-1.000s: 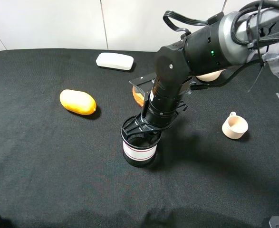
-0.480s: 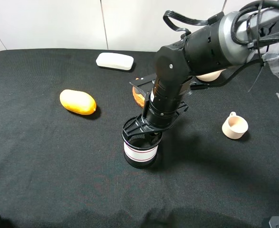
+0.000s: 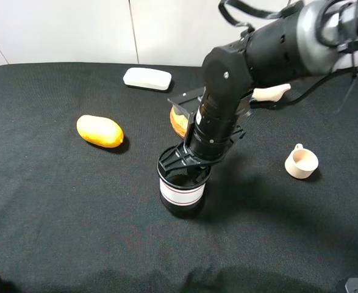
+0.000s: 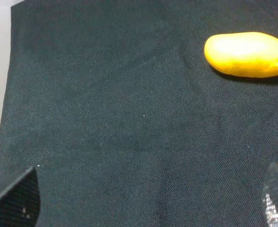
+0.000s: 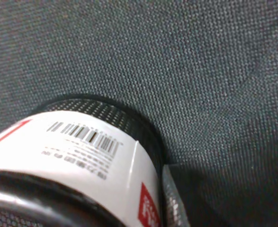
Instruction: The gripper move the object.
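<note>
The right gripper [image 3: 185,170] is pinching the rim of the upright mesh pen cup [image 3: 181,193], while the left gripper [image 4: 145,196] is hanging spread above the black cloth [image 4: 105,118]

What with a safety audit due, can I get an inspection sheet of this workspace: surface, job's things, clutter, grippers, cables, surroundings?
Surface: black cloth, flat, no spills seen.
Job's things: black mesh pen cup, upright, white band edged with red lines.
Clutter: yellow fruit, white flat case, beige handled cup; orange item and cream teapot, both partly hidden behind the right arm.
Grippers: right gripper shut on the pen cup's rim; left gripper open over bare cloth, holding nothing.
Cables: black cables looped above the right arm, off the table things.
Surroundings: white wall panels behind the table.
</note>
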Controlling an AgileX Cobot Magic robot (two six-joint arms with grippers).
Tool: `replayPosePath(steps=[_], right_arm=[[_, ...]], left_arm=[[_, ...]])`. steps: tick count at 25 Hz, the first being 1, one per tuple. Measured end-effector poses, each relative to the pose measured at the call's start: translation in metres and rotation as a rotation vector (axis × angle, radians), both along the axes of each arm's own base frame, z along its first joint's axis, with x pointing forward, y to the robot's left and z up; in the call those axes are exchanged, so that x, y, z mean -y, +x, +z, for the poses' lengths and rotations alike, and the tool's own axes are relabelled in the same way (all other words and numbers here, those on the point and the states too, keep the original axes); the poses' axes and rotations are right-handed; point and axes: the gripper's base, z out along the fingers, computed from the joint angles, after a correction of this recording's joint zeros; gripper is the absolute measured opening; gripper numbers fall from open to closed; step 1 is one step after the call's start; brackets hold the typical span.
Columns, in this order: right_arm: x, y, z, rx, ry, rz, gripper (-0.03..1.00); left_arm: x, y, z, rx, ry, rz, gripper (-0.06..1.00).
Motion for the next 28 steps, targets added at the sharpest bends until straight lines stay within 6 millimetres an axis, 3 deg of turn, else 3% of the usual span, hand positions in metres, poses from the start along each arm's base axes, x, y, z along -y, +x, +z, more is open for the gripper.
replayPosePath(steps=[19,28], right_arm=[[0.012,-0.015,0.05,-0.033,0.012,-0.014,0.08],[0.006,-0.008,0.087,-0.068,-0.044,0.016,0.08]], left_arm=[[0.0,0.0,0.0,0.0,0.0,0.0,0.99],[0.0,0.0,0.0,0.0,0.0,0.0,0.99]])
